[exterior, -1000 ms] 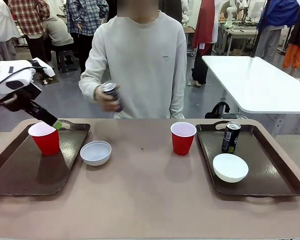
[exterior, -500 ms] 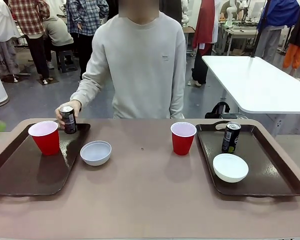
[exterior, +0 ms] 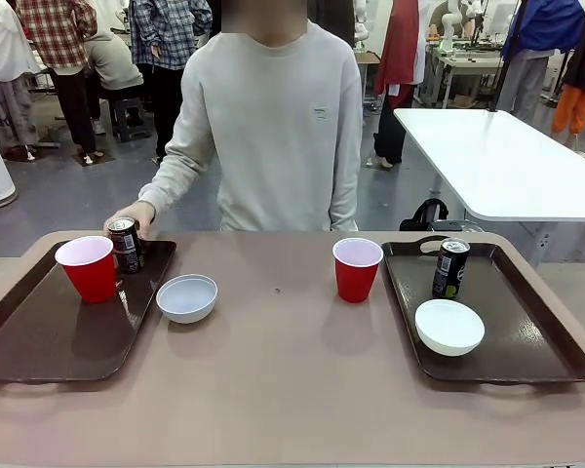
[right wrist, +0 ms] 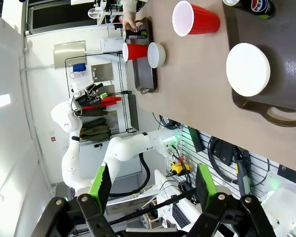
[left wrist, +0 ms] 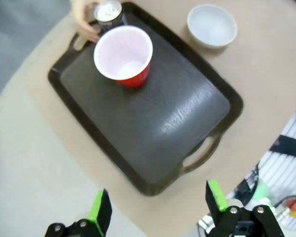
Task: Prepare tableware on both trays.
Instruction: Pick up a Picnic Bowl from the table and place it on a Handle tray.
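Tableware part-laid on the counter (exterior: 283, 390): left tray (exterior: 39, 341) and right tray (exterior: 536, 341) each lack one piece, by the look of it. Right bowl (exterior: 449, 327) lies on its tray; left bowl (exterior: 187, 297) sits on the counter just beside its tray's rim. Left cup (exterior: 90, 268) stands on its tray; right cup (exterior: 357, 269) stands just off the right tray's edge. Both cans are aboard: right can (exterior: 450, 268) upright, left can (exterior: 125, 244) at the tray's far corner under a person's hand (exterior: 136, 213). Bowls and cups look empty. Left gripper (left wrist: 155, 207) and right gripper (right wrist: 153, 190) hang spread, holding nothing.
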### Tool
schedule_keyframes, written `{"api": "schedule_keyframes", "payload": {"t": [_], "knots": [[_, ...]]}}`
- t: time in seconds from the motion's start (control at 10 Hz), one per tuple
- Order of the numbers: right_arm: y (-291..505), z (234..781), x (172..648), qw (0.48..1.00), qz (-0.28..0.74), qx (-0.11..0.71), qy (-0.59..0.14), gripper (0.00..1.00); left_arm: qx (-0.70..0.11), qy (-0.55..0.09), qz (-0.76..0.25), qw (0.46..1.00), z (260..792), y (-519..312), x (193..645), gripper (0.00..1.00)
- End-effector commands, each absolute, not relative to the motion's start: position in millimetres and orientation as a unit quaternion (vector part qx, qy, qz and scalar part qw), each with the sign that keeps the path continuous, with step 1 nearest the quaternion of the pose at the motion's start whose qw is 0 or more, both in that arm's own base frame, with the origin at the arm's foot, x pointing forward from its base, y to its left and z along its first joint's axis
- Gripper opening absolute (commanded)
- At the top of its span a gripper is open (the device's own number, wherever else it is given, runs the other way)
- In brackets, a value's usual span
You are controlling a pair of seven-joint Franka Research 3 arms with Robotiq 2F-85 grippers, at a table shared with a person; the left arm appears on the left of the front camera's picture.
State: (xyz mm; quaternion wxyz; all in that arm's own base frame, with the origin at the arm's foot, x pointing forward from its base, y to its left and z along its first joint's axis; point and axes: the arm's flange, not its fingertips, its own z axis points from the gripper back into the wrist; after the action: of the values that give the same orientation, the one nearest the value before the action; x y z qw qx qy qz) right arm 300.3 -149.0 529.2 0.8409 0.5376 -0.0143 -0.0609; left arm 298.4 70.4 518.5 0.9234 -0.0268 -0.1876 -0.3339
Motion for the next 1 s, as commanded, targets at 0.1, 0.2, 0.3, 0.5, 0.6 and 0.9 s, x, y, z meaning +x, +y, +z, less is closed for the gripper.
{"api": "schedule_keyframes", "payload": {"t": [0.1, 0.2, 0.3, 0.5, 0.6, 0.9], "knots": [[-147, 531, 300, 0.836, -0.061, 0.545, -0.017, 0.90, -0.023, -0.188, -0.337, 0.922, 518, 78, 296, 1.00], [-147, 531, 300, 0.836, -0.061, 0.545, -0.017, 0.90, -0.023, -0.188, -0.337, 0.922, 518, 78, 296, 1.00], [-147, 531, 300, 0.836, -0.061, 0.545, -0.017, 0.90, -0.023, -0.188, -0.337, 0.922, 518, 78, 296, 1.00], [-147, 531, 300, 0.836, -0.061, 0.545, -0.017, 0.90, -0.023, -0.188, -0.337, 0.922, 518, 78, 296, 1.00], [-147, 531, 300, 0.836, -0.061, 0.545, -0.017, 0.90, -0.028, -0.188, -0.344, 0.920, 517, 80, 297, 1.00], [-147, 531, 300, 0.836, -0.061, 0.545, -0.017, 0.90, 0.082, -0.172, -0.269, 0.944, 495, -23, 295, 1.00]]}}
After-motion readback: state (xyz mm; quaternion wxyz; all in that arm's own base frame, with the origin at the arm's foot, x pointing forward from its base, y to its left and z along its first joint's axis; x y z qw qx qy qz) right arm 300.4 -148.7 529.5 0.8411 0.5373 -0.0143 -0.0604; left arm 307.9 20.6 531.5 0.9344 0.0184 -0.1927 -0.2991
